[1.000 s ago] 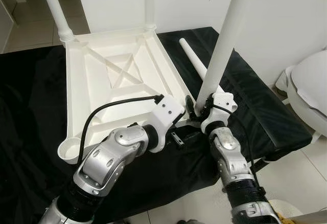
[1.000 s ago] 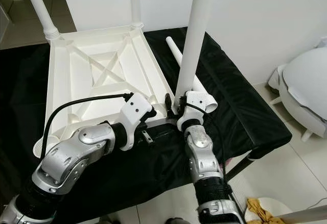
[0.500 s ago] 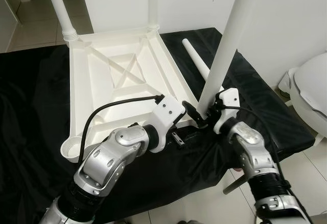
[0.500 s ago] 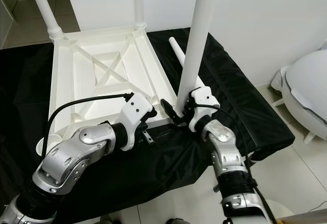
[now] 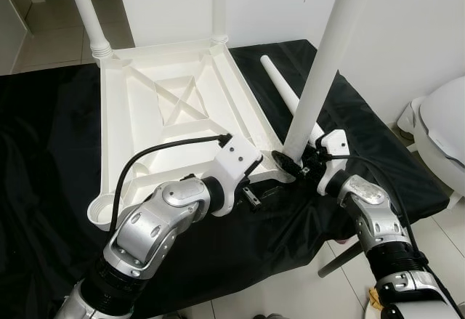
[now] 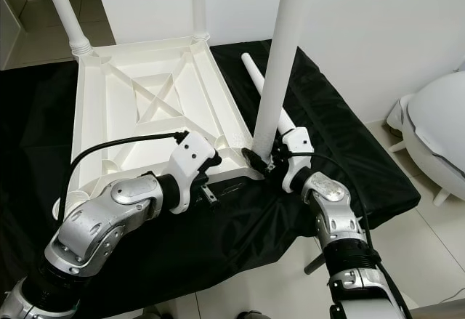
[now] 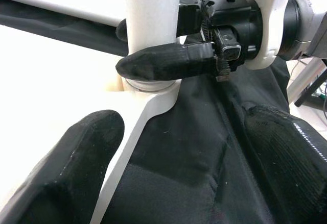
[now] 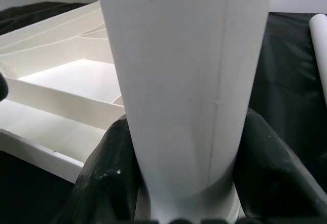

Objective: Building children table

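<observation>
**Third leg being seated at the near-right corner socket**

Black cloth (image 5: 43,188) covers the work surface, white wall behind, tiled floor to the right. Upturned white tabletop (image 5: 171,112) lies on the cloth, underside up. Two far legs already stand in their sockets: far-left leg (image 5: 86,6), far-right leg (image 5: 219,3). A spare leg (image 5: 280,86) lies loose on the cloth, just beside the tabletop's right edge.

Right gripper (image 5: 296,165) is clamped low on the upright leg (image 5: 323,65), its black fingers (image 8: 104,183) on either side of the shaft just above the corner socket. Left gripper (image 7: 173,168) hovers at the same corner with fingers spread, holding nothing.

Step in hand, as judged: fixing leg three into its socket, probably by twisting. Next move likely calls for a re-grip and another turn while the left arm steadies the tabletop; the near-left socket (image 5: 102,212) stays unfilled.

Versus one second ago: right forearm has swung outward to the right, wrist rotated around the leg base; left arm unchanged.
</observation>
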{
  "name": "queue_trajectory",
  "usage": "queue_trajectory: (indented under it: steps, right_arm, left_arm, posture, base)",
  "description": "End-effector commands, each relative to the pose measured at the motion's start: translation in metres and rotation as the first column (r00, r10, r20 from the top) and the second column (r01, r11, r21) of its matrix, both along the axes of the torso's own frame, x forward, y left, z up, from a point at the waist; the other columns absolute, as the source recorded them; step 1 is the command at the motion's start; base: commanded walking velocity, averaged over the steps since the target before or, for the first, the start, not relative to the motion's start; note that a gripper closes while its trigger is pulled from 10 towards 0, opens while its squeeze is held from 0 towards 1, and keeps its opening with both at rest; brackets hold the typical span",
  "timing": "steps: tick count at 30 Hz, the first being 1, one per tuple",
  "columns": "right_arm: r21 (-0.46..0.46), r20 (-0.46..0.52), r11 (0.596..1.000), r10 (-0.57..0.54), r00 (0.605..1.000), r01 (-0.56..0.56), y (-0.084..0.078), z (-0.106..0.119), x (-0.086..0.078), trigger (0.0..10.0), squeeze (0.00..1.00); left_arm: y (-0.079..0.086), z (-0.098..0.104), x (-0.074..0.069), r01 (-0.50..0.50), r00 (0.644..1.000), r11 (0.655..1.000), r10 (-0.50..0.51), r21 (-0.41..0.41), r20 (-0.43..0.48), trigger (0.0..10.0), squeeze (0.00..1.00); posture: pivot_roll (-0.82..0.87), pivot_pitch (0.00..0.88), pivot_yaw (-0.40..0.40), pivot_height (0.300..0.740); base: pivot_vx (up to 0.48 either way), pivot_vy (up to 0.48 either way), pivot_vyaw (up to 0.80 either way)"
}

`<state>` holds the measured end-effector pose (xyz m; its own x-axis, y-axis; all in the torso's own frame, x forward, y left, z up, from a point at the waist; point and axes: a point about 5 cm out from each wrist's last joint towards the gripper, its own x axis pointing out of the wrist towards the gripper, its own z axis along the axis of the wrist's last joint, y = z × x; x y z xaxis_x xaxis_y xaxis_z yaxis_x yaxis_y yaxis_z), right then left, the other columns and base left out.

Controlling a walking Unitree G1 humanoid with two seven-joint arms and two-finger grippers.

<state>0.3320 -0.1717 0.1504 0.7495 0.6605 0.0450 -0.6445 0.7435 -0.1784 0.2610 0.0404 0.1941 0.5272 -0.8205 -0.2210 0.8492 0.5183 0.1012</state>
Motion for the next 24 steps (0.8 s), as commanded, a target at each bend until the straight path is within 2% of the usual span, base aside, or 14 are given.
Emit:
queue_trajectory:
  steps: [1, 8, 10, 13, 15, 16, 19, 22, 24]
  right_arm:
    - [0.012, 0.006, 1.000, 0.018, 1.000, -0.018, -0.001, -0.001, -0.003, 0.0, 0.00]
    - [0.019, 0.015, 1.000, -0.012, 1.000, 0.011, 0.001, -0.003, -0.003, 0.0, 0.00]
    - [0.040, 0.015, 0.996, -0.086, 0.996, 0.086, 0.010, -0.004, -0.002, 0.0, 0.00]
    - [0.055, 0.012, 0.992, -0.115, 0.993, 0.114, 0.014, -0.005, -0.002, 0.0, 0.00]
    - [0.105, -0.011, 0.973, -0.207, 0.978, 0.207, 0.025, -0.006, -0.001, 0.0, 0.00]
    - [0.105, -0.011, 0.973, -0.207, 0.978, 0.207, 0.025, -0.006, -0.001, 0.0, 0.00]
    - [0.168, -0.050, 0.933, -0.316, 0.948, 0.319, 0.033, -0.006, 0.000, 0.0, 0.00]
    - [0.188, -0.051, 0.913, -0.360, 0.931, 0.363, 0.037, -0.005, 0.001, 0.0, 0.00]
    - [0.222, -0.064, 0.871, -0.436, 0.898, 0.439, 0.045, -0.004, 0.001, 0.0, 0.00]
  left_arm:
    - [0.001, 0.000, -0.001, 0.014, 1.000, 1.000, -0.014, 0.007, -0.004, 10.0, 0.00]
    - [0.001, 0.000, -0.001, 0.013, 1.000, 1.000, -0.013, 0.007, -0.004, 10.0, 0.00]
    - [0.001, 0.000, -0.001, 0.010, 1.000, 1.000, -0.010, 0.005, -0.004, 10.0, 0.00]
    - [0.001, 0.000, -0.001, 0.009, 1.000, 1.000, -0.009, 0.005, -0.004, 10.0, 0.00]
    - [0.001, 0.000, -0.001, 0.005, 1.000, 1.000, -0.005, 0.003, -0.006, 10.0, 0.00]
    - [0.001, 0.000, -0.001, 0.005, 1.000, 1.000, -0.005, 0.003, -0.006, 10.0, 0.00]
    - [0.001, 0.000, -0.001, 0.004, 1.000, 1.000, -0.004, 0.003, -0.008, 10.0, 0.00]
    - [0.001, -0.001, -0.001, 0.004, 1.000, 1.000, -0.004, 0.003, -0.009, 10.0, 0.00]
    - [0.001, -0.001, -0.001, 0.003, 1.000, 1.000, -0.003, 0.003, -0.010, 10.0, 0.00]
  posture:
    - [-0.02, 0.085, 0.026, 0.740]
    - [-0.02, 0.086, 0.022, 0.740]
    - [-0.02, 0.087, 0.017, 0.740]
    - [-0.02, 0.087, 0.017, 0.740]
    - [-0.02, 0.089, 0.017, 0.740]
    - [-0.02, 0.089, 0.017, 0.740]
    - [-0.02, 0.092, 0.015, 0.740]
    - [-0.02, 0.095, 0.016, 0.740]
    - [-0.02, 0.095, 0.016, 0.740]
  base:
    - [0.000, 0.000, 0.00]
    - [0.000, 0.000, 0.00]
    - [0.000, 0.000, 0.00]
    - [0.000, 0.000, 0.00]
    - [0.000, 0.000, 0.00]
    - [0.000, 0.000, 0.00]
    - [0.000, 0.000, 0.00]
    - [0.000, 0.000, 0.00]
    - [0.000, 0.000, 0.00]
